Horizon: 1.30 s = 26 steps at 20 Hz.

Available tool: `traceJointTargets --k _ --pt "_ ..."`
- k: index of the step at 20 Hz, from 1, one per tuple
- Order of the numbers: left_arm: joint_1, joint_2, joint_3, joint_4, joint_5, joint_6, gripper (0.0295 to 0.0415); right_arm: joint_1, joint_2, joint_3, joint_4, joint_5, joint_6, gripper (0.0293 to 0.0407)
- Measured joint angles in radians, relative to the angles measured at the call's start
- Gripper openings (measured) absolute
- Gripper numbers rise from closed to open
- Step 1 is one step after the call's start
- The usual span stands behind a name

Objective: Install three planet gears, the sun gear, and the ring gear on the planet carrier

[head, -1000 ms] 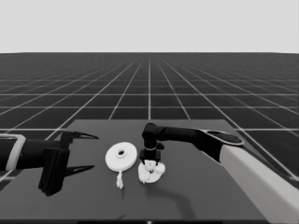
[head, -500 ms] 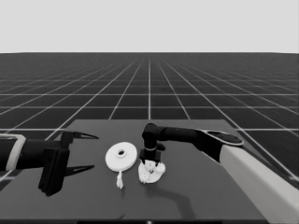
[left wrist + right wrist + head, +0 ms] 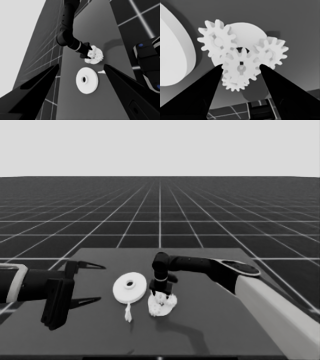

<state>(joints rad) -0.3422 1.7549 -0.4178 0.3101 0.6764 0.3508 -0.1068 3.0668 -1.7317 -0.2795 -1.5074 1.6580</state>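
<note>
Across the last second only the right gripper shifts, turning slightly in place, in the head view. The larger round part (image 3: 129,287), the ring gear, stays flat at centre frame with its hole facing up and no long axis, so it is not yet installed. Just lower right of it, the smaller round part (image 3: 161,306) already carries the planet gears (image 3: 216,41), flat and meshed round the sun gear (image 3: 240,75). The right gripper (image 3: 160,295) remains over that stack, its fingers pinching the sun gear's rim; I judge seating is finishing. The thin white piece (image 3: 128,312) points from the ring gear's lower edge toward the frame's bottom. The left gripper (image 3: 100,282) waits at left, fingers spread, holding nothing.
</note>
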Motion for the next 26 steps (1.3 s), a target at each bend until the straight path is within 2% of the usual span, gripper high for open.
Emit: traceJointTargets --k 26 --pt "0.0 0.0 0.0 0.0 0.0 0.0 0.0385 -0.001 -0.001 0.0 0.0 0.0 0.272 0.0309"
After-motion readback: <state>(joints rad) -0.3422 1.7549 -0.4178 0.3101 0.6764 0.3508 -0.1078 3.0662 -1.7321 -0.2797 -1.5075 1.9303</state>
